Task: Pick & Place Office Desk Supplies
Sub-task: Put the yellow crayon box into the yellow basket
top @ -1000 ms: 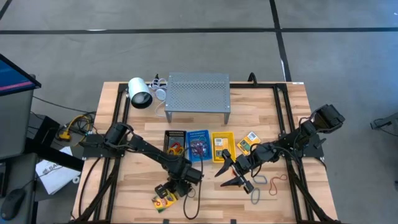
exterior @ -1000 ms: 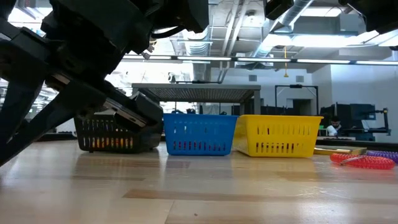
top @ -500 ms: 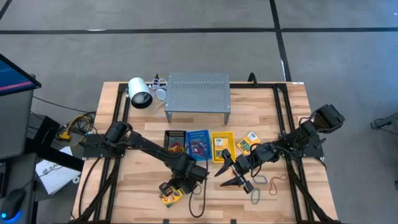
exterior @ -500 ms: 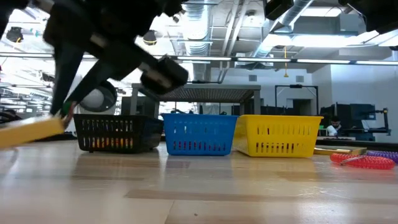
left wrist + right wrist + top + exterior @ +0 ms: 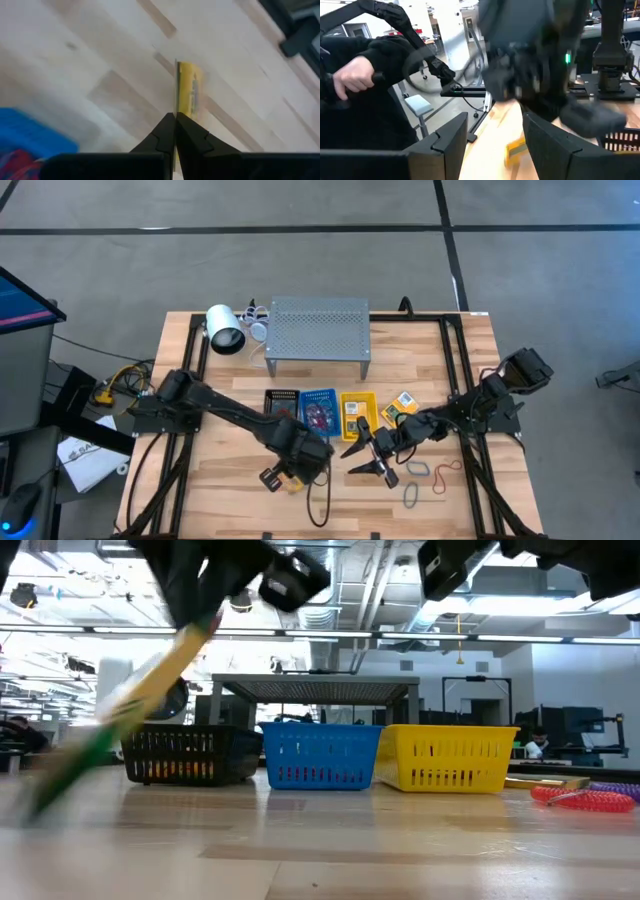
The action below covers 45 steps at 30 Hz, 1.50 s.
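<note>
no legible text, labels or numbers on anything

Left gripper (image 5: 283,477): clamped on a yellow crayon box (image 5: 291,480), near edge.
Right gripper (image 5: 363,459): held apart, right of it.
Baskets (image 5: 320,413): ranged beyond.

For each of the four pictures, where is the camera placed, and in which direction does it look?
High view: above, straight down on the table; both arms, left claw shut on a crayon box.
Low view: at tabletop height, facing three baskets; the crayon box hangs tilted from the left arm.
Left wrist view: on the left wrist, looking down past closed fingers at the box.
Right wrist view: on the right wrist, past open fingers toward the left arm and a person's hand.
Shared: all four show the crayon box.
</note>
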Motion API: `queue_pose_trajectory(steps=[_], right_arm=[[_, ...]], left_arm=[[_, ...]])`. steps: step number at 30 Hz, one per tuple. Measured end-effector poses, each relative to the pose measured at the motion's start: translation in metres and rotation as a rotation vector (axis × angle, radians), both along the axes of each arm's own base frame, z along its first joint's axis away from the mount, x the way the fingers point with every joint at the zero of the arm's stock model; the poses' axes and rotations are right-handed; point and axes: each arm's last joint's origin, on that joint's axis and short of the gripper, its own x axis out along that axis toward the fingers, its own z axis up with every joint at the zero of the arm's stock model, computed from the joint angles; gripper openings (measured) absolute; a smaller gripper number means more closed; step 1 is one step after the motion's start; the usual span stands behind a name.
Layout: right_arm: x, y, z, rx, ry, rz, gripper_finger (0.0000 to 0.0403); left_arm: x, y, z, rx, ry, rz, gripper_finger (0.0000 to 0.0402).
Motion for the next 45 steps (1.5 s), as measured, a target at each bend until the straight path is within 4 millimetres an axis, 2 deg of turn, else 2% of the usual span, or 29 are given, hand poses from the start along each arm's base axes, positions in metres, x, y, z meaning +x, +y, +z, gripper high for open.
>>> queue_pose_trajectory(steps=[9,19,24,29,37,40,45], right_arm=[[0.007,-0.016,-0.002,-0.011,0.02,-0.093,0.0186],[0.016,-0.04,-0.005,0.031,0.066,-0.198,0.0194],[0.019,-0.05,-0.005,0.027,0.074,-0.233,0.0215],[0.021,-0.059,-0.007,-0.028,0.07,-0.262,0.0232],[0.024,-0.074,-0.008,-0.093,0.071,-0.317,0.0234],[0.025,-0.083,-0.011,-0.107,0.102,-0.375,0.0234],[0.027,-0.094,-0.013,-0.102,0.125,-0.416,0.0234]], left_arm=[[-0.021,0.014,0.069,-0.059,-0.221,0.161,0.0005],[-0.038,0.025,0.119,-0.153,-0.431,0.211,0.0005],[-0.033,0.041,0.124,-0.158,-0.479,0.258,0.0005],[-0.022,0.071,0.125,-0.152,-0.519,0.351,0.0005],[-0.01,0.115,0.12,-0.154,-0.527,0.512,0.0005],[-0.009,0.123,0.119,-0.155,-0.524,0.551,0.0005],[-0.006,0.125,0.118,-0.158,-0.536,0.557,0.0005]])
